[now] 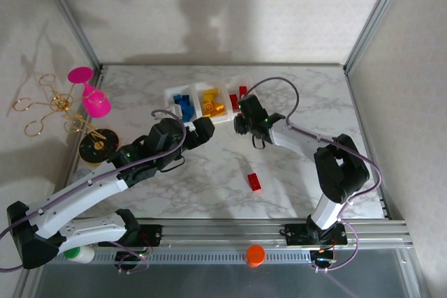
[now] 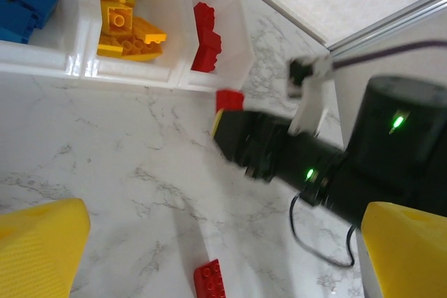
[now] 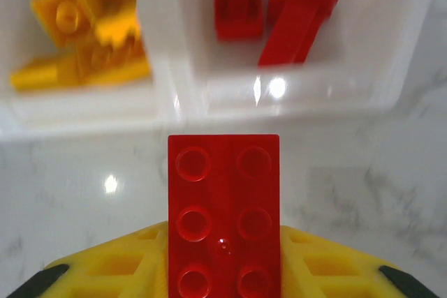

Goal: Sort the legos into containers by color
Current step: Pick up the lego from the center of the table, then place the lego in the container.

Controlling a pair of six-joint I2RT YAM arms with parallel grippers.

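Red plastic sits in the right claw: its yellow fingers are closed on a red brick, held stud side up with six studs showing. The brick's far end stops just short of the near wall of the containers, in line with the right-end bin. I cannot tell whether the brick touches that wall.

The containers are three joined translucent white bins in a row on the marble counter. The left bin holds blue bricks, the middle bin holds yellow bricks, and the right-end bin holds red bricks.

On the near side of the containers, by the blue and yellow bins, hangs the left claw. Its fingers are spread wide and it holds nothing.

A loose red brick lies flat on the counter, well apart from the containers on their near side and roughly in line with the right-end bin. Neither claw touches it.

Left of the containers, near the counter's edge, stand a pink goblet and a black disc.
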